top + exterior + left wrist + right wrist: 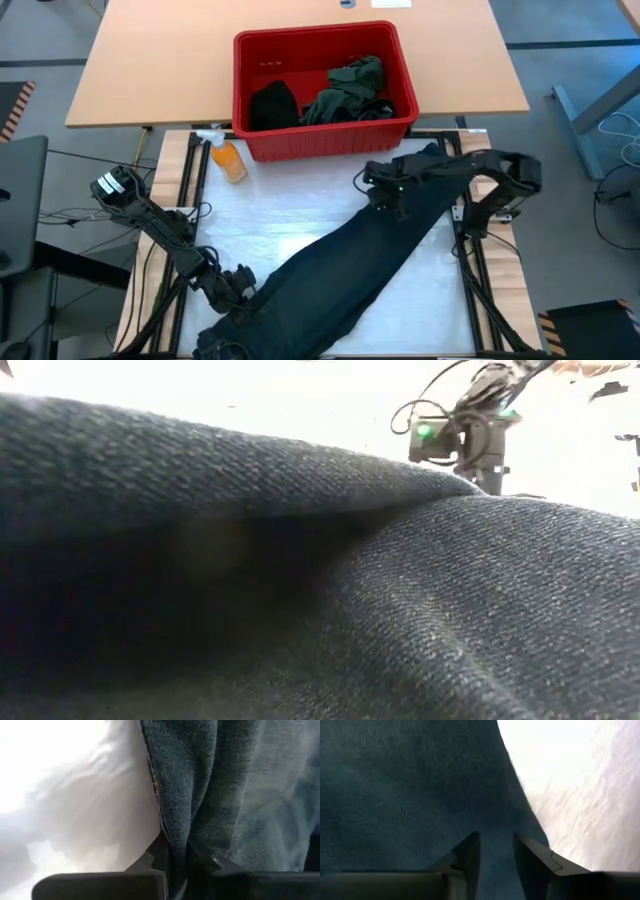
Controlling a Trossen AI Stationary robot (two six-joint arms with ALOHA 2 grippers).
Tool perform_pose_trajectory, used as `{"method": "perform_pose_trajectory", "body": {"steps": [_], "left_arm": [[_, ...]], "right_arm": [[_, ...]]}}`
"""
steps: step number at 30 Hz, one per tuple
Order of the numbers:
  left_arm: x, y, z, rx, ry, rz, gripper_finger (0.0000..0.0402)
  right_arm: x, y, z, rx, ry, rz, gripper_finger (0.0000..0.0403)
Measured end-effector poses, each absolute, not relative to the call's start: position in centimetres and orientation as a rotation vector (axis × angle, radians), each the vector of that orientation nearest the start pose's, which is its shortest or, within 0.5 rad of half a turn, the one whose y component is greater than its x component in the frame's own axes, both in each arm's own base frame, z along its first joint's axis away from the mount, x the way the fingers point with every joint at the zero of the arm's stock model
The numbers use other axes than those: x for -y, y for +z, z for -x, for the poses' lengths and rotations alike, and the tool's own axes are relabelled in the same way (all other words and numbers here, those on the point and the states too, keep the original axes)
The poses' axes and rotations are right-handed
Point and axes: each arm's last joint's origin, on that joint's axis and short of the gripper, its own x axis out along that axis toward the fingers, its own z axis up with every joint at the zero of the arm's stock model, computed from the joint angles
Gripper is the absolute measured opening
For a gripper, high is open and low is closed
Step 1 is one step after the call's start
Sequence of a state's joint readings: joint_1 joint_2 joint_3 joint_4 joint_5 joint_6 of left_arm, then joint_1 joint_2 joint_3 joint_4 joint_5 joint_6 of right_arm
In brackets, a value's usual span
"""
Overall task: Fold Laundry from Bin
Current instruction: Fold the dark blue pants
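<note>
The trousers (350,265) lay diagonally across the worktop (300,235); the left tool (177,862) pinched their near edge. The right tool (495,852) pressed on their far end, fingers narrowly parted.

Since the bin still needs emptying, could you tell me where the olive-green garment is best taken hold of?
Grip the olive-green garment at its raised top folds, coming straight down from above. It lies crumpled in the right half of the red bin, walled on every side, beside a black cloth, so only the top is open.

White-covered table (300,235) carries dark trousers (350,265) laid diagonally; red bin (322,140) — orange spray bottle (228,158) beside it.
</note>
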State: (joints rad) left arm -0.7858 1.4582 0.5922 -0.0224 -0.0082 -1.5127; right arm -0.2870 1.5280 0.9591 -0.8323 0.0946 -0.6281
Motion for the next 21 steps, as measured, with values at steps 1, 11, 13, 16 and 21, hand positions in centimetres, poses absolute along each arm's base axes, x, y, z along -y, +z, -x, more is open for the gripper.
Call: {"method": "perform_pose_trajectory", "body": {"steps": [1,11,13,16,21], "left_arm": [[18.2,14.4,-18.2,-1.149,0.040,1.007,0.0017],[18.3,14.5,-18.3,-1.134,0.037,1.032,0.0007],[18.3,14.5,-18.3,-1.132,0.036,1.033,0.0007],[18.3,14.6,-18.3,-1.129,0.032,1.037,0.0007],[18.3,14.6,-18.3,-1.134,0.026,1.040,0.0007]], "right_arm": [[7.9,19.2,-25.5,-1.459,0.142,0.380,0.0158],[9.5,20.9,-26.4,-1.466,0.298,0.568,0.0212],[10.3,20.4,-26.5,-1.470,0.306,0.567,0.0216],[11.4,18.7,-26.3,-1.541,0.343,0.509,0.0217],[12.3,15.7,-26.5,-1.649,0.438,0.443,0.0211]]}}
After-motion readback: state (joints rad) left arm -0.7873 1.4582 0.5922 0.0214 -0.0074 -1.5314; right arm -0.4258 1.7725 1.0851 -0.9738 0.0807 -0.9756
